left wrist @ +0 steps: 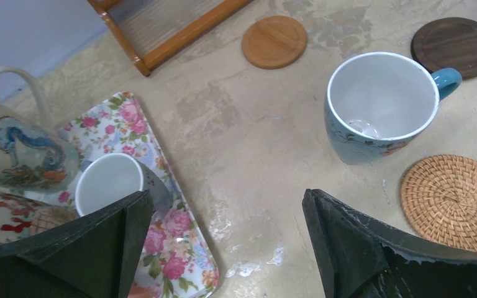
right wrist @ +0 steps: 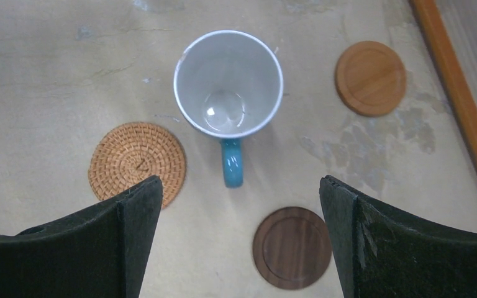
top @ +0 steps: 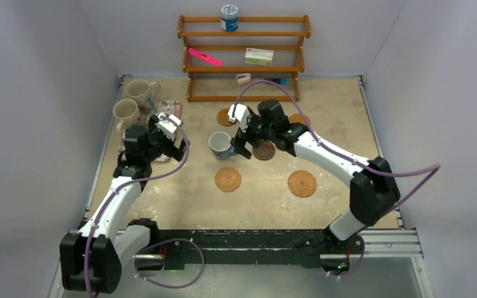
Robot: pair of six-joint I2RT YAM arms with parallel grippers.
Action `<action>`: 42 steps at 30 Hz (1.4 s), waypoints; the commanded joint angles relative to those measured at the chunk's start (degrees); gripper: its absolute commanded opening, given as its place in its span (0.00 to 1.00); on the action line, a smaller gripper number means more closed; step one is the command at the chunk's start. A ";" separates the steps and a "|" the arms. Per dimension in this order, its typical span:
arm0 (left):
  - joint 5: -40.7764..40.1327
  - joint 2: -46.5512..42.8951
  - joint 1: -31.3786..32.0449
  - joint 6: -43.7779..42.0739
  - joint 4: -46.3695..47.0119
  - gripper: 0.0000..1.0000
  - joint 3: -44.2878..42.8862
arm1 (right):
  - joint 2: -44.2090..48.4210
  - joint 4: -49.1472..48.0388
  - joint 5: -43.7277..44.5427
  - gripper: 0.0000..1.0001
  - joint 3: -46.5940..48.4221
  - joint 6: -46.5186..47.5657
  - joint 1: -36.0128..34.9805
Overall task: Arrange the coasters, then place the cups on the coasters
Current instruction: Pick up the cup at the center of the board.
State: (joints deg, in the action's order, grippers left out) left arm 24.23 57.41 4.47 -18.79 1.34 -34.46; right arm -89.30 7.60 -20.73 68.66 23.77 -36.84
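A blue cup (top: 220,144) (right wrist: 228,84) stands upright on bare table, its handle pointing at a dark brown coaster (top: 264,150) (right wrist: 292,247). My right gripper (top: 243,143) (right wrist: 241,236) hangs open above the handle and that coaster, holding nothing. Two woven coasters (top: 228,179) (top: 302,184) lie nearer the front; two smooth tan coasters (top: 225,117) (top: 299,118) lie behind. My left gripper (top: 169,144) (left wrist: 227,205) is open and empty over the mat's edge, beside a small grey cup (left wrist: 109,183). Two cream cups (top: 138,90) (top: 125,112) stand at far left.
A floral mat (left wrist: 161,161) lies at the left under the small cup and other mugs. A wooden rack (top: 243,69) stands against the back wall, carrying a blue-and-white canister (top: 229,17) and small items. Walls close in the table on three sides.
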 commanded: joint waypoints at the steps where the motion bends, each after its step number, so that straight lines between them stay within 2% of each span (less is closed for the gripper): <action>1: 0.14 -4.11 -1.13 2.07 6.15 0.98 1.94 | -2.42 -7.31 3.46 0.97 1.65 -1.22 -2.38; 9: -0.06 -5.24 -1.22 2.35 6.73 0.98 2.77 | -3.43 -17.31 4.20 0.92 -4.39 -4.30 -3.22; 13: 0.07 -5.22 -1.22 2.35 6.91 0.99 2.98 | -4.09 -18.22 4.98 0.91 -5.54 -3.53 -3.25; 18: -0.09 -5.33 -1.22 2.27 7.06 0.99 3.08 | -6.37 -17.53 4.00 0.85 -5.12 -3.36 -3.23; 30: 0.29 -5.67 -1.22 2.04 7.36 0.99 3.61 | -9.19 -14.32 3.64 0.81 -4.93 -2.56 -3.13; 35: 0.19 -5.46 -1.22 1.71 7.58 0.99 3.60 | -9.09 -20.92 5.85 0.78 -8.52 -4.73 -3.18; 42: -0.22 -7.22 -1.22 1.39 7.76 0.99 4.20 | -9.73 -24.66 4.98 0.72 -10.96 -6.25 -3.17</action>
State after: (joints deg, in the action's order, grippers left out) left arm 23.62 51.75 3.70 -17.54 6.39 -31.00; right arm -99.70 -12.19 -15.92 58.15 19.07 -39.86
